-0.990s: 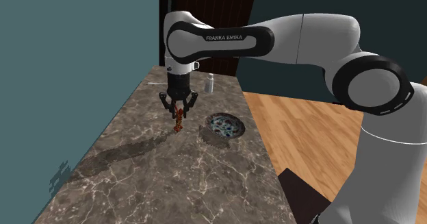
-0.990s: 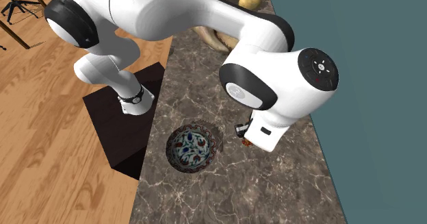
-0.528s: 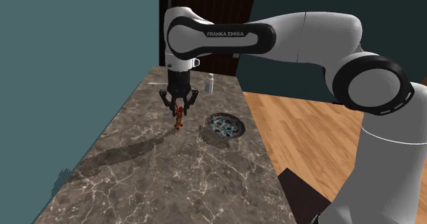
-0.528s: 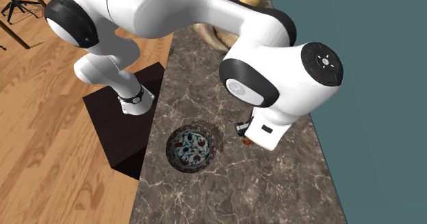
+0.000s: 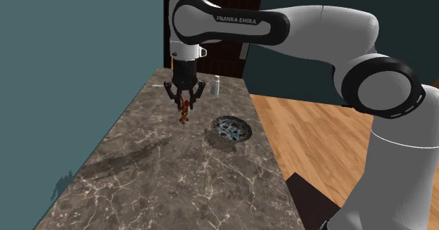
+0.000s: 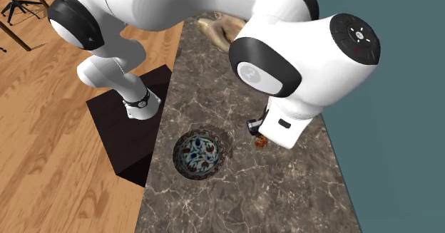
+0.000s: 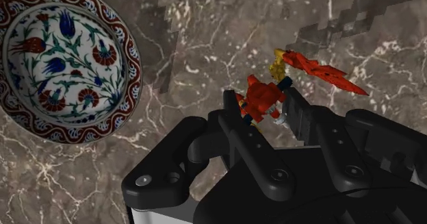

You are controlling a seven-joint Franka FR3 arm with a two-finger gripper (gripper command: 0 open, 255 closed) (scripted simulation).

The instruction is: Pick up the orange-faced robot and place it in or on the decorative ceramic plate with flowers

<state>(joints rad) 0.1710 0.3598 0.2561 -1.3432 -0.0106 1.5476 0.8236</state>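
The claw grips the red robot above the countertop.

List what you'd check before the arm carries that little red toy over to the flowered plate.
1. Toy robot clasped in the gripper: ok.
2. Toy robot hanging clear of the countertop: ok, judging by the shoulder view.
3. Plate upright and empty: ok.
4. Countertop between toy robot and plate bare: ok.
5. Grip firm enough for the swing across: cannot tell.
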